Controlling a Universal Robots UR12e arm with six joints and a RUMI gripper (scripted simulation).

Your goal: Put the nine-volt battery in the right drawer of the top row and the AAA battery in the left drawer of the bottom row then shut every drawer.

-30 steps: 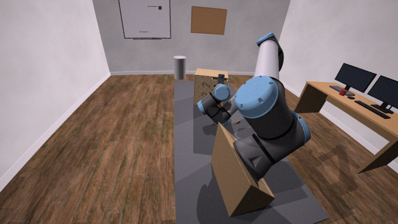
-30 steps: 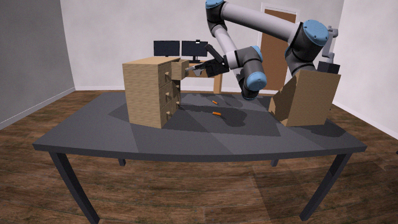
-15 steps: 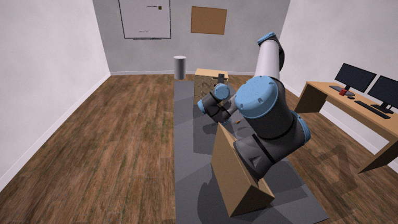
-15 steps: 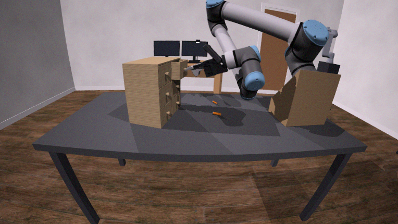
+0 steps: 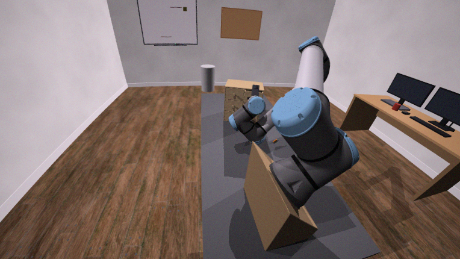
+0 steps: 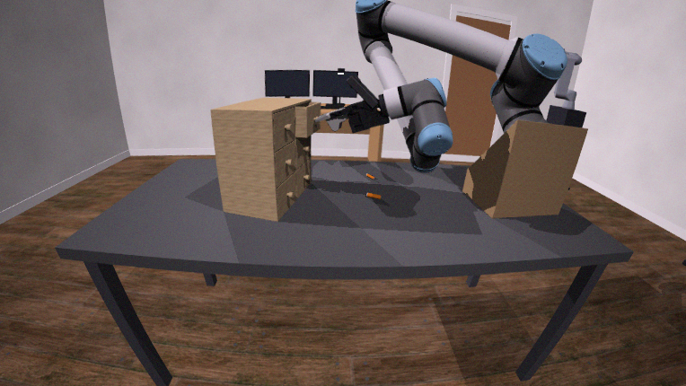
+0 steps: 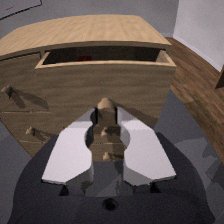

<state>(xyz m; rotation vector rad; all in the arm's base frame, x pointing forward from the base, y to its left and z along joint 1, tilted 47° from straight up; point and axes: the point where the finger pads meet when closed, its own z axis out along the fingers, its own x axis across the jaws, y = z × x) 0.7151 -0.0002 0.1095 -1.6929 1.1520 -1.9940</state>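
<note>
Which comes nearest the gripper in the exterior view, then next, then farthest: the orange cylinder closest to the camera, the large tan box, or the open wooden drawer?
1. Open wooden drawer, at the fingertips
2. Orange cylinder, below
3. Tan box, image right

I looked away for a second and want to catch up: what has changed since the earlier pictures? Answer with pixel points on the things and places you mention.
The top right drawer (image 5: 248, 93) (image 6: 303, 123) (image 7: 132, 82) has slid slightly inward but is still partly open. The fingers (image 6: 330, 116), at its knob (image 7: 106, 106), moved toward the chest (image 5: 242, 84) (image 6: 244, 158) (image 7: 100, 32) with it. The chest and both orange items on the table (image 6: 287, 249) look unmoved.
</note>
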